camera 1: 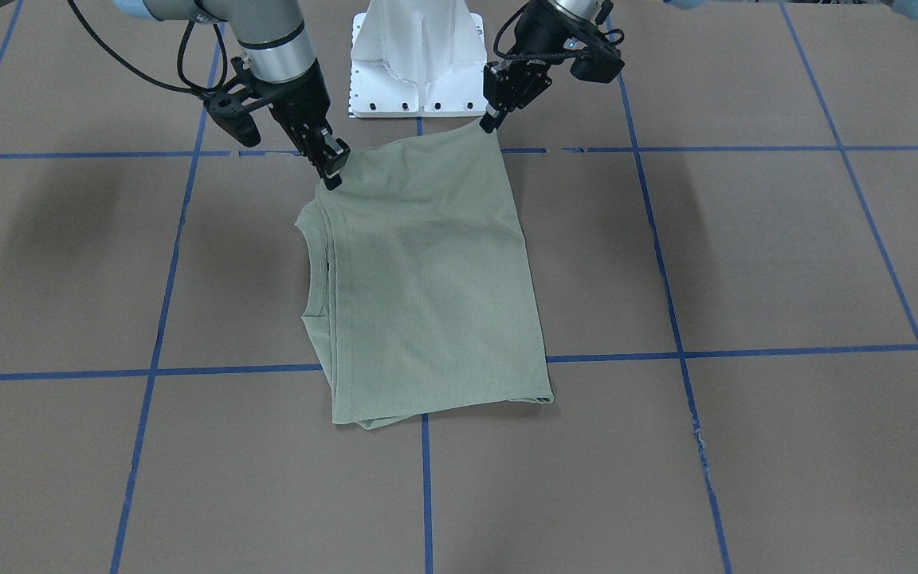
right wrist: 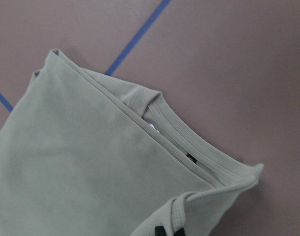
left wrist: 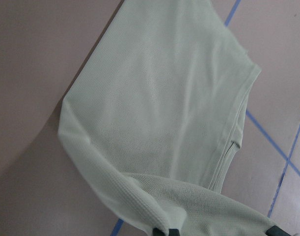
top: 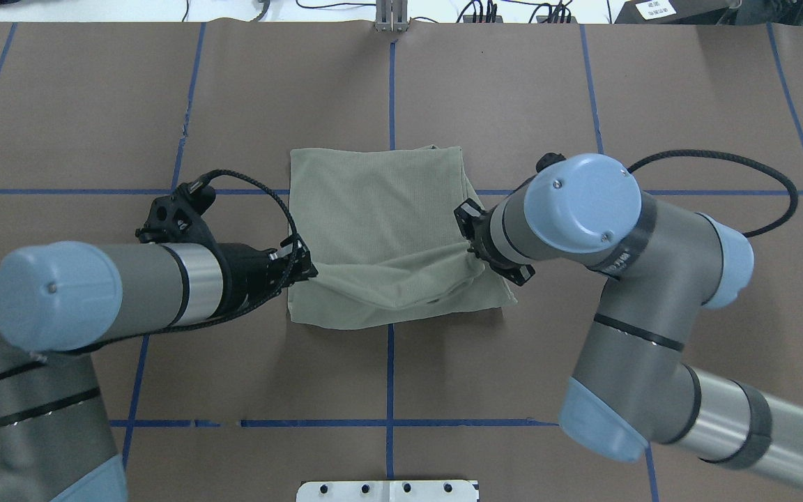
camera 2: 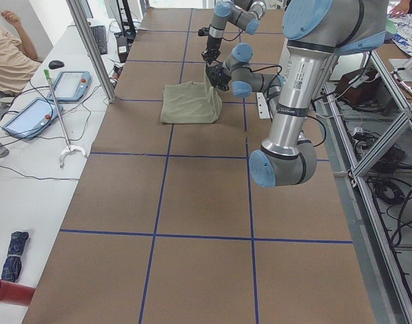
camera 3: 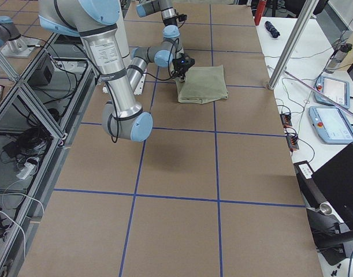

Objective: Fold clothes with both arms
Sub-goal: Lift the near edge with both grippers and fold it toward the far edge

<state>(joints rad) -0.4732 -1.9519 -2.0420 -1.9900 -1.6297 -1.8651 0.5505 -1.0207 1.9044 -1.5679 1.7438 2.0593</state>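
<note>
Both robot-side corners of folded green shirt (camera 1: 427, 279) lifted, left claw (camera 1: 494, 120) pinching one, right claw (camera 1: 332, 173) pinching the other

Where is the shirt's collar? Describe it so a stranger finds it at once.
On the brown table with its blue tape grid, the folded green shirt lies in front of the white pedestal. Its collar is the curved ribbed notch nearest the right gripper; the other edges run straight.
</note>
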